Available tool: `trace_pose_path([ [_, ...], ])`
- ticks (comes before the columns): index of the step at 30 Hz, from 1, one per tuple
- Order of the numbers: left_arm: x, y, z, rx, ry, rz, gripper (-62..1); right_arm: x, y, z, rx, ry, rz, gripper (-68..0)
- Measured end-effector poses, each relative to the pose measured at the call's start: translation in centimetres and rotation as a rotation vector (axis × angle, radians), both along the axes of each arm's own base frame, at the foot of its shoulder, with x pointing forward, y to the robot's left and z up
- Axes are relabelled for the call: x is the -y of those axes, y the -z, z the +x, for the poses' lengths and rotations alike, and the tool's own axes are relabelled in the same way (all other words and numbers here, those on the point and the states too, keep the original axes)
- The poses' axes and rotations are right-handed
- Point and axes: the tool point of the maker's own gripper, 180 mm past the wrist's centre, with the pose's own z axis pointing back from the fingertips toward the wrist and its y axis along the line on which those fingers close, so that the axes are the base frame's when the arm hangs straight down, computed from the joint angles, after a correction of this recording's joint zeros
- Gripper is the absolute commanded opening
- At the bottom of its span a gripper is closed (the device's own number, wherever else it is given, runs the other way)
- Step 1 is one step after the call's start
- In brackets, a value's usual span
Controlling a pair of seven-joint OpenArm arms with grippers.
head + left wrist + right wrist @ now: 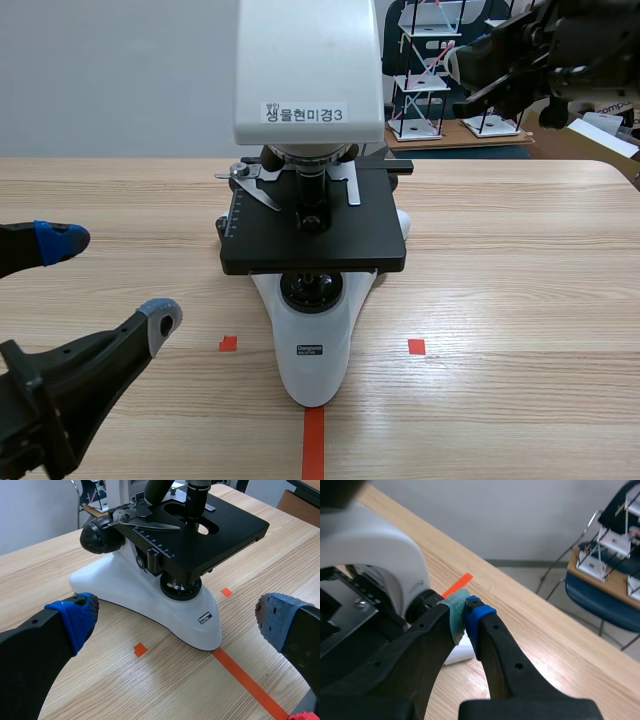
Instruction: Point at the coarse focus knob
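Observation:
A white microscope (312,340) with a black stage (310,225) stands mid-table. In the left wrist view a large black focus knob (101,535) shows on its side, ahead of my left gripper (175,625), which is open and holds nothing; its blue pads (77,617) stand wide apart short of the base. In the scene view the left gripper (110,280) sits low, to the left of the microscope. My right gripper (465,616) is shut on nothing, its pads meeting beside a black ribbed knob (423,601) on the microscope's other side; contact is unclear. The right arm (530,60) is raised.
Orange-red tape marks (313,440) lie on the wooden table in front of the microscope. Behind the table's far right stand a chair and a board with small stick-frame models (425,80). A brown cardboard box (610,135) sits at the far right edge.

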Motion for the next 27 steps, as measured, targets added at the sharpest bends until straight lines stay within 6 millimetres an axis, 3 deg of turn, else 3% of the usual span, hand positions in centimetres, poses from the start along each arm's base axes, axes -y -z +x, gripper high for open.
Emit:
trace_pose_path([
  [3, 0.0, 0.0, 0.0, 0.0, 0.0, 0.0, 1.4, 0.3, 1.1, 1.1, -0.058, 0.02, 0.0, -67.7],
  [9, 0.0, 0.0, 0.0, 0.0, 0.0, 0.0, 1.4, -0.4, 1.5, 2.1, -0.129, -0.012, 0.05, -67.7],
  [17, 0.0, 0.0, 0.0, 0.0, 0.0, 0.0, 1.4, -2.3, 2.5, 2.3, -0.263, -0.075, 0.099, -67.7],
  [27, 0.0, 0.0, 0.0, 0.0, 0.0, 0.0, 1.4, -2.3, 3.3, 2.1, -0.307, -0.078, 0.086, -67.7],
])
